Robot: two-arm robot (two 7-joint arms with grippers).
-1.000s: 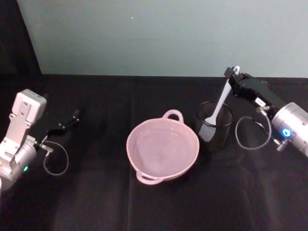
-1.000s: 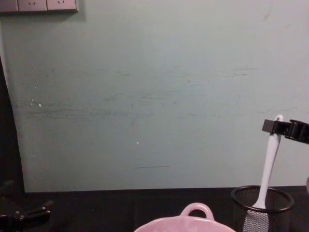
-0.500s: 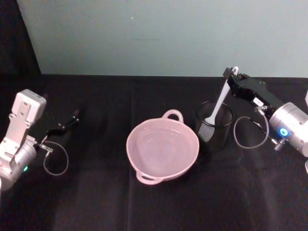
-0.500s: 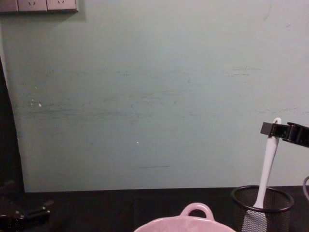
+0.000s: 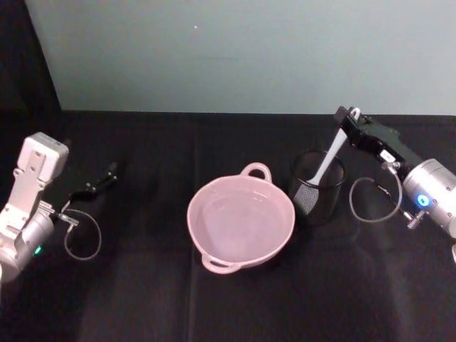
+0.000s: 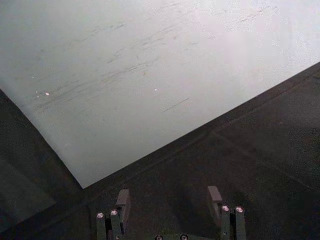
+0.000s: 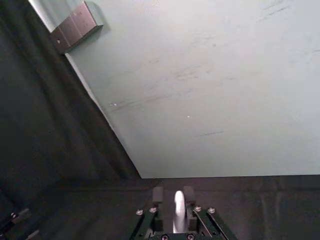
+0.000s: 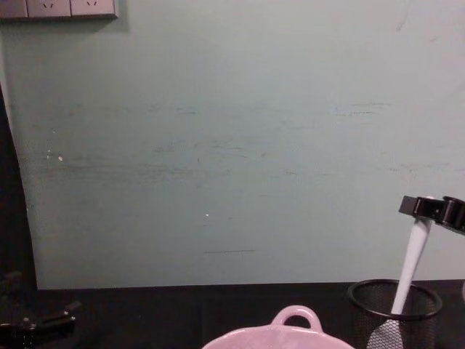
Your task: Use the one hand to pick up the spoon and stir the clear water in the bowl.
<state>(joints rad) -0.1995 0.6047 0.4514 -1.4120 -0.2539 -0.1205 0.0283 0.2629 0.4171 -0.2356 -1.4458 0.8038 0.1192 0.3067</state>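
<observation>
One gripper point(image 5: 347, 116), the right, is opening around the spoon point(image 5: 329, 155) at its handle tip, scoop down in the mesh cup point(image 5: 316, 187) beside the bowl point(image 5: 241, 219); left gripper point(image 5: 107, 173) rests open. Lifting askew could snag and topple the cup

A table covered in black cloth point(image 5: 214, 306) carried everything, its far edge meeting a pale green wall. Near the middle of it sat the pale pink bowl point(image 5: 241, 222), holding clear water, with one loop handle toward the wall and another toward the robot. Just to the bowl's right, close but seemingly not touching, stood a black wire-mesh cup point(image 5: 316, 187), upright on the cloth; the chest view showed it at the lower right point(image 8: 395, 313) with the bowl's rim and handle point(image 8: 294, 327) beside it. The cloth showed faint creases running across its surface from front to back.
</observation>
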